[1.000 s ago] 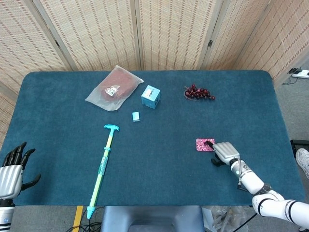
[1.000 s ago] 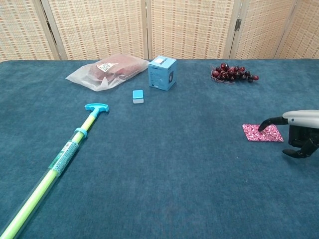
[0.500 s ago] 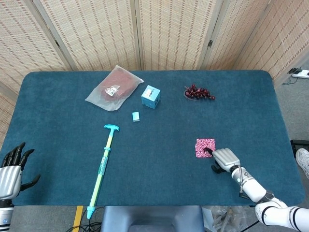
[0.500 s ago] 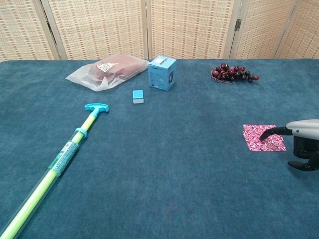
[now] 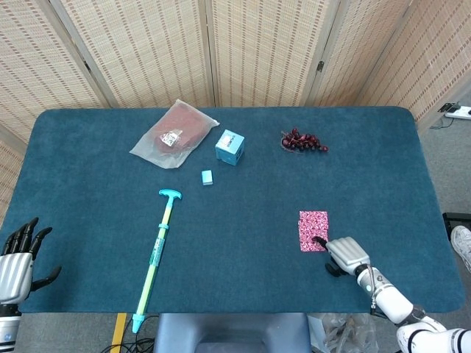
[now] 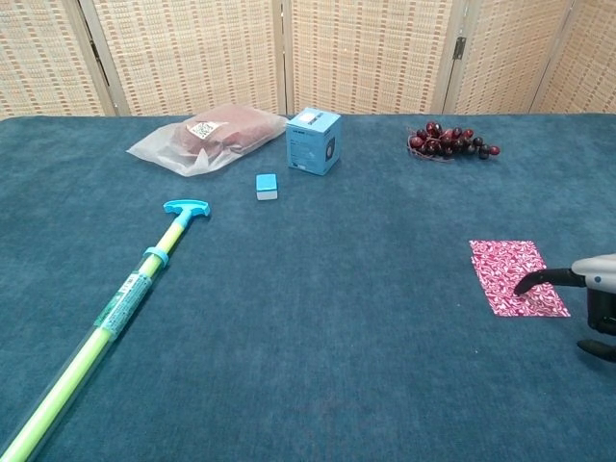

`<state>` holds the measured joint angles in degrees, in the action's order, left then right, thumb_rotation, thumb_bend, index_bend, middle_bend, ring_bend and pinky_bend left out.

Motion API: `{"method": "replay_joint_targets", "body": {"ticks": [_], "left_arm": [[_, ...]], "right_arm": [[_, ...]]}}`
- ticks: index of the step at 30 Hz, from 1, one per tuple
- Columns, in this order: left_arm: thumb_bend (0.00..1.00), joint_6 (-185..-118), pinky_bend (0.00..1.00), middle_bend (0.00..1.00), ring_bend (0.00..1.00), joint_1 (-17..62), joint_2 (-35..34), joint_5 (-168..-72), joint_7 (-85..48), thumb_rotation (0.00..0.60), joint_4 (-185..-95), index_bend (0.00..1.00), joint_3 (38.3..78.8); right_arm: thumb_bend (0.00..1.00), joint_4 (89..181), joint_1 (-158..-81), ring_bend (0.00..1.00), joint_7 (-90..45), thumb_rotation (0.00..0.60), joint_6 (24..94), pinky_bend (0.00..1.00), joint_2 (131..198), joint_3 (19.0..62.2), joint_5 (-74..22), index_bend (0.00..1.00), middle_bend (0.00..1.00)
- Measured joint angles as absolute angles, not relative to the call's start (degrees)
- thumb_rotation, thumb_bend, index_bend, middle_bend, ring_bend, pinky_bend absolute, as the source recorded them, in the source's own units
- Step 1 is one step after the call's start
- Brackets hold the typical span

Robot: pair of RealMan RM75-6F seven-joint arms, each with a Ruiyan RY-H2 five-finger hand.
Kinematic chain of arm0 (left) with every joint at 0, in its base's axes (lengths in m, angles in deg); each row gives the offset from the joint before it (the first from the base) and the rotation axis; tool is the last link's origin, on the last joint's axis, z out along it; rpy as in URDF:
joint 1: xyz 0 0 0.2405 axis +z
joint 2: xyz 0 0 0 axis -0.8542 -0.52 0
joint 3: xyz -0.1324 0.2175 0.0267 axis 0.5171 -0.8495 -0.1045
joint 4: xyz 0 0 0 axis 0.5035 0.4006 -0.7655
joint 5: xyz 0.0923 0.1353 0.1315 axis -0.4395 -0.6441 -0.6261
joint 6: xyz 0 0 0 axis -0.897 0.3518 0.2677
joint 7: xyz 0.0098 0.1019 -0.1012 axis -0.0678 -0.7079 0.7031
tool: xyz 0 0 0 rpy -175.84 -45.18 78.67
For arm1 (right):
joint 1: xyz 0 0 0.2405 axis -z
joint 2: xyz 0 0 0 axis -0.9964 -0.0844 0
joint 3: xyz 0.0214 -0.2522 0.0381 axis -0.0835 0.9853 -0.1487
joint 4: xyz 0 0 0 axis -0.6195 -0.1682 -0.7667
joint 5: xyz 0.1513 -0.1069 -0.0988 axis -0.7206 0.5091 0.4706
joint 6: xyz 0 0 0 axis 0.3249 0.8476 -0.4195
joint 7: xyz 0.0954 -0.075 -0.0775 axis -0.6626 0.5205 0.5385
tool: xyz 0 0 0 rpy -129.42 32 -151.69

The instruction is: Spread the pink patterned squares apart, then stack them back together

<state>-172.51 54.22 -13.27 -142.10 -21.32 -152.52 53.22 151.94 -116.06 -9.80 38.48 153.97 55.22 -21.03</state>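
Observation:
The pink patterned squares (image 5: 313, 230) lie on the blue table cloth at the right, overlapping into one long strip (image 6: 518, 276) that runs toward me. My right hand (image 5: 346, 254) sits just right of the strip's near end, one dark fingertip (image 6: 527, 283) pressing on the nearest square; it grips nothing. In the chest view the right hand (image 6: 599, 289) is cut off by the frame's edge. My left hand (image 5: 18, 257) hangs over the table's near left corner, fingers spread and empty.
A green and blue long-handled stick (image 5: 156, 254) lies left of centre. At the back are a bagged reddish item (image 5: 174, 132), a blue box (image 5: 229, 146), a small blue block (image 5: 207, 176) and a bunch of dark grapes (image 5: 302, 141).
My right hand has drawn back toward the table's near edge, its fingertip dragging the top pink square with it. The compact pile has stretched into a longer strip. The left hand stayed put.

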Motion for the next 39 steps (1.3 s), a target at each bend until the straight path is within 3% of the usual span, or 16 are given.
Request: {"method": "replay_joint_targets", "body": {"ticks": [8,16,39], "left_arm": [[0.26,-172.7,0.13,0.05,0.05,54.3,-13.3,-142.3,-21.2,0.6,-152.5,0.19,53.2],[0.26,-172.7,0.13,0.05,0.05,54.3,-13.4,-142.4,-21.3,0.6,-152.6,0.19,53.2],[0.26,-172.7,0.13,0.05,0.05,54.4,-13.7,-142.2,-21.4,0.6,-152.8,0.19,53.4]], "right_arm": [[0.48,154.1,-114.7,1.0,-9.2,0.6,40.5,1.0,152.3,56.1,-20.4,0.12,0.98],[0.48,153.5,-114.4,1.0,-10.8,0.6,42.0,1.0,151.7,54.2,-20.5,0.12,0.98],[0.48,146.9,-118.3,1.0,-9.7,0.6,36.4,1.0,156.3,51.6,-26.7,0.12,0.98]]}}
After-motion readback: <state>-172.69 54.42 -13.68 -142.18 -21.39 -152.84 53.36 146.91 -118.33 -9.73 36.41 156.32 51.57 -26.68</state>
